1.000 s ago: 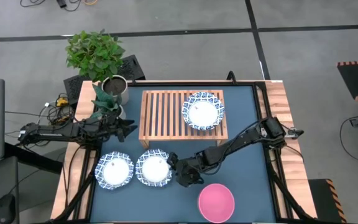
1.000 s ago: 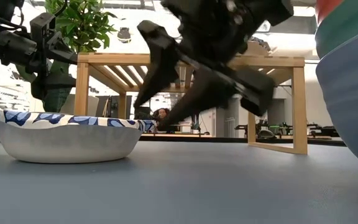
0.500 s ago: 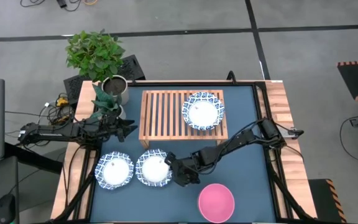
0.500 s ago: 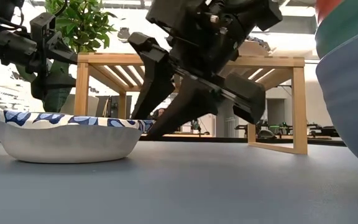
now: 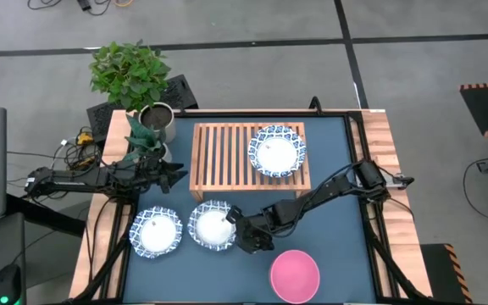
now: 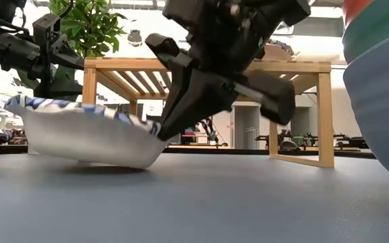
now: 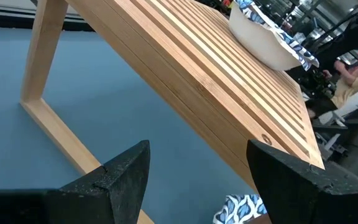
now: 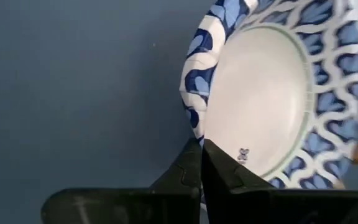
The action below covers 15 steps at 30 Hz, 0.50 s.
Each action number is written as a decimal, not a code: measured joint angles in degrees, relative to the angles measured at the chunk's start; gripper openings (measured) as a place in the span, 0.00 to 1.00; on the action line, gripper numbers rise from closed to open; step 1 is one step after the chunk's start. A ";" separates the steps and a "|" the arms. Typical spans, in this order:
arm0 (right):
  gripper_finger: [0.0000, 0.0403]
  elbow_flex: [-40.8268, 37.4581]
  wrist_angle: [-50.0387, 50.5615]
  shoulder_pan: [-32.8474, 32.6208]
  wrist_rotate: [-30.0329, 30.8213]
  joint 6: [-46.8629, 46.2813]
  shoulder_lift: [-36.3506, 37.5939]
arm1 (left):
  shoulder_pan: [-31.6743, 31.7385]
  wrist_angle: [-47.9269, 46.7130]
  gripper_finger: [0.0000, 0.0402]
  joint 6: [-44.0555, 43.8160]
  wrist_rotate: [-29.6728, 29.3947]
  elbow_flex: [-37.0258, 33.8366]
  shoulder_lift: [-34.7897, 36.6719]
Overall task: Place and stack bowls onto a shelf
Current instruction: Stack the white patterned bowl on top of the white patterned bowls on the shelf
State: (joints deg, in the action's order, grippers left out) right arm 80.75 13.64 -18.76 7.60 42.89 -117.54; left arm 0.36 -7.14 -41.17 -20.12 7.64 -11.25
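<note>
The right tool [image 5: 237,230] is clenched on the rim of a patterned bowl [image 5: 212,225], tipping it so its opposite edge is off the table [image 5: 337,254]; another patterned bowl [image 5: 157,233] sits just beside it; a third [image 5: 276,151] rests on the shelf [image 5: 223,157]; the pink bowl [image 5: 295,275] lies near the front edge; the left tool [image 5: 174,175] hovers released beside the shelf's left end.

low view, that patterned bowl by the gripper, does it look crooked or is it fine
It is tilted. The right gripper is shut on the rim of the patterned bowl and has the opposite edge raised, so the bowl slants, with only part of its underside near the tabletop. The pink bowl sits level, and so does the bowl on the shelf.
</note>
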 joint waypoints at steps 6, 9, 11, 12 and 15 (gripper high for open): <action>0.05 -0.07 2.08 -0.44 -0.11 -0.95 5.37 | 0.00 0.02 0.63 -0.02 -0.02 0.00 0.02; 0.05 -0.04 2.63 -0.75 -1.27 -1.02 9.42 | 0.00 0.02 0.63 -0.02 -0.01 0.00 0.00; 0.05 -0.04 2.79 -0.74 -3.45 -1.49 12.43 | 0.00 0.02 0.63 0.01 -0.03 0.00 0.02; 0.05 -0.04 2.51 -0.74 -4.58 -2.21 14.08 | 0.00 0.02 0.63 0.05 -0.07 0.00 0.00; 0.05 -0.04 1.65 -0.72 -8.83 -5.69 19.04 | 0.00 0.02 0.63 0.09 -0.09 0.00 0.02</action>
State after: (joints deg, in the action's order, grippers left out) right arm 80.71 15.29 -19.49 -1.23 37.20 -98.50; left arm 0.36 -7.12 -41.08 -20.21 7.64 -11.23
